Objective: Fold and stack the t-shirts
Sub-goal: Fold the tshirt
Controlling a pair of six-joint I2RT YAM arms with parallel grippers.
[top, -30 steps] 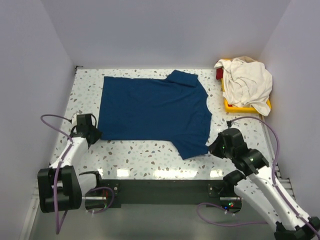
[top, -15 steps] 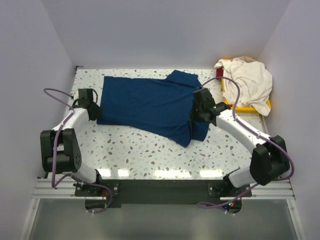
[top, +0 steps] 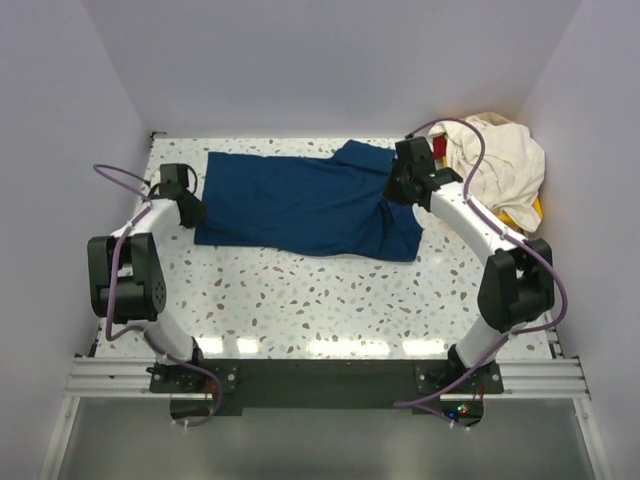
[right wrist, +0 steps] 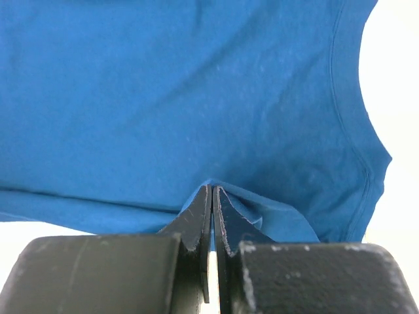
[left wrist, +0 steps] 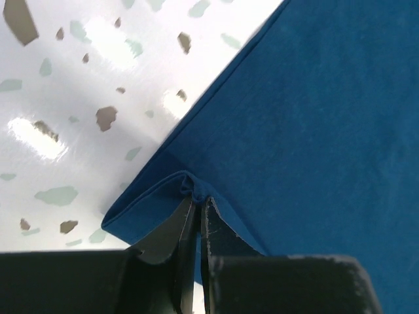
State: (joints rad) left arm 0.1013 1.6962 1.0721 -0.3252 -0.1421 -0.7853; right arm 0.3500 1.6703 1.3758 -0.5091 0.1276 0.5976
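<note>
The navy t-shirt (top: 300, 205) lies on the speckled table (top: 300, 300), in the far half of it, stretched lengthwise from left to right, its near side lifted and being folded over toward the far side. Its near edge runs almost straight across, and 1 short sleeve sticks out at the far right corner of the cloth.

At the shirt's left end, the left gripper (top: 193, 214) holds up the near corner. In the left wrist view its 2 fingers (left wrist: 186, 226) are pressed together on a small pinch of navy cloth. A doubled edge of fabric runs beside them, and bare table shows to the left.

At the shirt's right end, by the sleeve, the right gripper (top: 393, 194) reaches down from its arched arm. In the right wrist view its fingers (right wrist: 200, 212) are likewise clamped tight on a raised tuck of the same shirt. The curved, stitched neckline or sleeve hem sweeps down the right side of that view; which of the 2 it is cannot be told.

Farther right, in the far right corner of the table, the cream t-shirt (top: 500, 160) lies in a crumpled heap. It sits on the yellow tray (top: 533, 210) and covers nearly all of it, apart from the navy shirt.
</note>
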